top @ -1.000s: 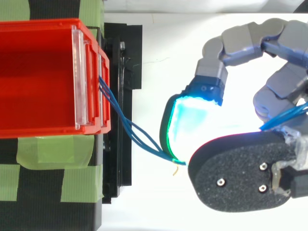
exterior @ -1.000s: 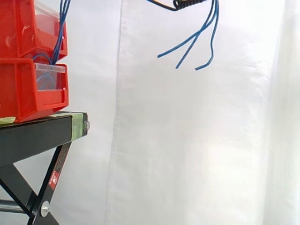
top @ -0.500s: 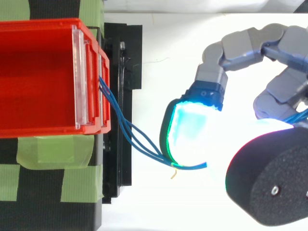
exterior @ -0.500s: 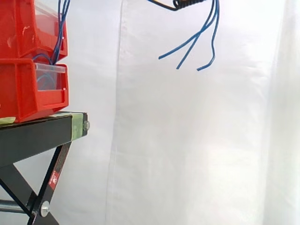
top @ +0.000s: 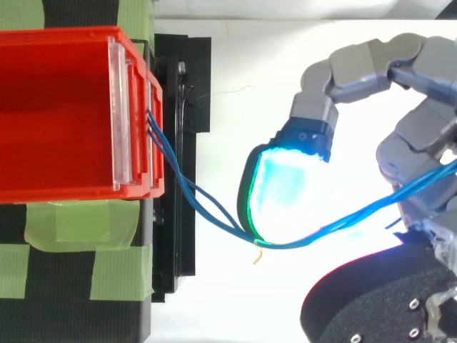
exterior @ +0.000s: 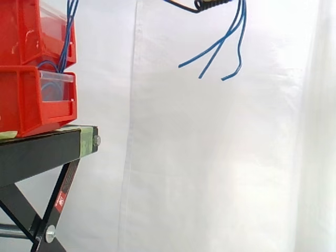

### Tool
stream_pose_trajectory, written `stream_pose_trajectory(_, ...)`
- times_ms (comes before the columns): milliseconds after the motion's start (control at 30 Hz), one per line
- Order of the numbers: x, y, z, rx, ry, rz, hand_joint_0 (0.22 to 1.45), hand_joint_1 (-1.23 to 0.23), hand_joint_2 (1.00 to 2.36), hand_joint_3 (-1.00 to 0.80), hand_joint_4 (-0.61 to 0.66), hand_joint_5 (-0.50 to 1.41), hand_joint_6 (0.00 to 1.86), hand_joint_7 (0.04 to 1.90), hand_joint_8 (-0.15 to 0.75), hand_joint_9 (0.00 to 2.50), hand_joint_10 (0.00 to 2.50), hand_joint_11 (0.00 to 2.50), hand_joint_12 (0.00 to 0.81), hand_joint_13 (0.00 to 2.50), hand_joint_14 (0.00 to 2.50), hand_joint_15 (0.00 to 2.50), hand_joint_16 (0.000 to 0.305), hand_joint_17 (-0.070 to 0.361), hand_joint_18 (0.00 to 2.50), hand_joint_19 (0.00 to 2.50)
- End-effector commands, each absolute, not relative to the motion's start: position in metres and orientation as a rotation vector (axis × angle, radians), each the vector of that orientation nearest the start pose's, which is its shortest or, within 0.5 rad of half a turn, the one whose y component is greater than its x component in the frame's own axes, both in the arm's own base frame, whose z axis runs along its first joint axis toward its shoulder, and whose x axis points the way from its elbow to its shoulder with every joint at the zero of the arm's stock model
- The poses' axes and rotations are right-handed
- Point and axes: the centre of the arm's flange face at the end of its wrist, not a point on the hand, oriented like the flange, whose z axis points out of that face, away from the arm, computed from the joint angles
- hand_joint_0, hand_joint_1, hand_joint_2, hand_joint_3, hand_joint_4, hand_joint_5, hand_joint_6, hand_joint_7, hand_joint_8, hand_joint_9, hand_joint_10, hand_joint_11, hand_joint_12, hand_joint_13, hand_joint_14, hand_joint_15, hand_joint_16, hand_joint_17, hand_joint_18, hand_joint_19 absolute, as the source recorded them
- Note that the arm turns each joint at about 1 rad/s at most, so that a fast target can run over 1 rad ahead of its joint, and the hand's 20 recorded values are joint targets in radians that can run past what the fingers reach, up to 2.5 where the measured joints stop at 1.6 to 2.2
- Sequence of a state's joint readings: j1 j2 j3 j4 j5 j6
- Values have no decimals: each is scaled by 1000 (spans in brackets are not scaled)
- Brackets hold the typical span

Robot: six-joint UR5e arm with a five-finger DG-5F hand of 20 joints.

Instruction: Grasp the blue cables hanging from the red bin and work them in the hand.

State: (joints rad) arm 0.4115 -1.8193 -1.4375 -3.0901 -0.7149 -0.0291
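Blue cables (top: 182, 184): leave the front of the red bin (top: 57, 37), trail away from it, loop round a glowing cyan pad and pass in among the grey fingers (top: 364, 61). Loose ends dangle well clear of the bin, before the white curtain (exterior: 210, 157). Hand (top: 421, 139): well apart from the bin, fingers curled closed around the cables.

robot hand (top: 421, 143) shifted, blue cables (top: 357, 214) uncovered
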Motion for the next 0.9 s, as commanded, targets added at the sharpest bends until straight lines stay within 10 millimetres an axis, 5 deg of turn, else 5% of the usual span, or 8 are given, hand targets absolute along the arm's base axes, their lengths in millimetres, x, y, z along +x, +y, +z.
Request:
stream_pose_trajectory(0, 590, 30, 426, 1380, 947, 802, 916, -774, 1010, -778, 358, -169, 811, 1129, 455, 1805, 2500, 2500, 533, 1889, 2500, 1398, 203, 153, 2500, 759)
stream_pose_trajectory(467, 590, 30, 426, 1380, 948, 801, 1010, -782, 1025, -288, 297, -209, 889, 1081, 455, 1805, 2500, 2500, 533, 1889, 2500, 1398, 203, 153, 2500, 759)
stream_pose_trajectory(700, 590, 30, 426, 1380, 948, 801, 902, -740, 1009, -796, 293, -206, 854, 1089, 455, 1805, 2500, 2500, 533, 1889, 2500, 1398, 203, 153, 2500, 759)
stream_pose_trajectory(867, 590, 30, 426, 1381, 950, 800, 992, -759, 1017, -561, 285, -205, 859, 1081, 455, 1805, 2500, 2500, 533, 1889, 2500, 1398, 203, 153, 2500, 759)
